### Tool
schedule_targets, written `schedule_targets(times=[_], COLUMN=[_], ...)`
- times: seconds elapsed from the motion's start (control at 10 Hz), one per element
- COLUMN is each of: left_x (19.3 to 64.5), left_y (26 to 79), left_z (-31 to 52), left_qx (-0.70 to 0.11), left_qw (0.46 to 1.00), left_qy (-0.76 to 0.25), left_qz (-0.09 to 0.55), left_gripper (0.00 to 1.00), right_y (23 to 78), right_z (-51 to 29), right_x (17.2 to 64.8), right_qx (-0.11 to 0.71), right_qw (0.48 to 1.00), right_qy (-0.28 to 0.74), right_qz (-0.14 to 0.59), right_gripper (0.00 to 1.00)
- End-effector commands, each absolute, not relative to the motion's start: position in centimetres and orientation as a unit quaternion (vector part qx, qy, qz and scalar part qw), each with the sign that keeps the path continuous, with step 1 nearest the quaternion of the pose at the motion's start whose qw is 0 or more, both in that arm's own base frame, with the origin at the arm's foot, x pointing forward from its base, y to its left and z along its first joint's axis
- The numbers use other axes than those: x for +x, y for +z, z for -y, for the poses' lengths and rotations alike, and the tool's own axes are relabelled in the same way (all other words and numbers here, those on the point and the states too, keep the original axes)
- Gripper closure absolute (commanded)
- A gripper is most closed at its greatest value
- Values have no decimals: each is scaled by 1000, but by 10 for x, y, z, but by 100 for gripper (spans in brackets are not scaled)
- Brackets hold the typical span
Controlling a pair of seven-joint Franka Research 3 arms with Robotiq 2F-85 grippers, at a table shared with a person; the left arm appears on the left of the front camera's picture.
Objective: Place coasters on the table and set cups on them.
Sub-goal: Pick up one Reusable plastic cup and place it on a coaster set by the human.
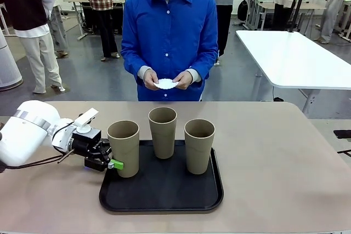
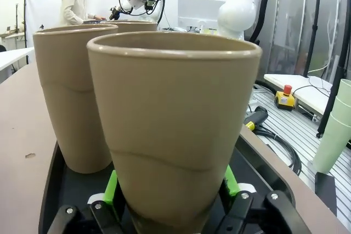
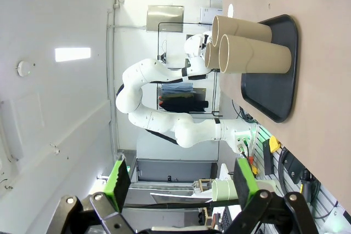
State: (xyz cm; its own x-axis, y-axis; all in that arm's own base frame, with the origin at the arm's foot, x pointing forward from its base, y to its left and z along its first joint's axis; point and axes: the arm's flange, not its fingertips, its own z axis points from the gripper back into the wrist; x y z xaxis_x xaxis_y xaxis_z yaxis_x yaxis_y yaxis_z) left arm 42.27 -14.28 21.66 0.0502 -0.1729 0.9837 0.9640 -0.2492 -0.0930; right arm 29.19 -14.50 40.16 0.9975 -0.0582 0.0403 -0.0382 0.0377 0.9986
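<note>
Step in hand: judged to be lifting the left cup off the black tray.
Left gripper: closed low on that cup; the green pads look pressed to both sides near its base.
Right gripper: fingers spread, nothing between them, held in the air away from the tray.
Cups: all three stand upright on the tray, with the middle cup and right cup just beside.
Coaster: in the person's hands at the far side; none lies on the worktop yet.
Technique: raise straight up to clear the tray rim. The hold is low on a tall cup, so travel slowly and keep it upright.
Placement: wait for a coaster to be laid, then lower the cup centred on it. The paper probably shifts if nudged sideways.
</note>
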Motion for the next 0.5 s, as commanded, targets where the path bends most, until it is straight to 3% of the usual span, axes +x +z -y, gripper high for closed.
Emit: schedule_targets(times=[0.0,0.1,0.2,0.3,0.4], left_x=[420,418,413,401,392], left_y=[215,218,225,249,288], left_z=[142,141,142,141,138], left_qx=[-532,-530,-523,-515,-527], left_qw=[470,467,473,486,467], left_qy=[-597,-601,-604,-602,-595], left_qz=[375,374,371,368,389], left_gripper=[100,100,76,76,76], right_y=[402,402,402,402,402], right_z=[145,145,145,145,145], right_x=[293,293,293,293,293], right_qx=[698,698,698,698,698], right_qw=[716,716,716,716,716], right_qy=[-6,-6,-6,-6,-6], right_qz=[37,37,37,37,37], right_gripper=[0,0,0,0,0])
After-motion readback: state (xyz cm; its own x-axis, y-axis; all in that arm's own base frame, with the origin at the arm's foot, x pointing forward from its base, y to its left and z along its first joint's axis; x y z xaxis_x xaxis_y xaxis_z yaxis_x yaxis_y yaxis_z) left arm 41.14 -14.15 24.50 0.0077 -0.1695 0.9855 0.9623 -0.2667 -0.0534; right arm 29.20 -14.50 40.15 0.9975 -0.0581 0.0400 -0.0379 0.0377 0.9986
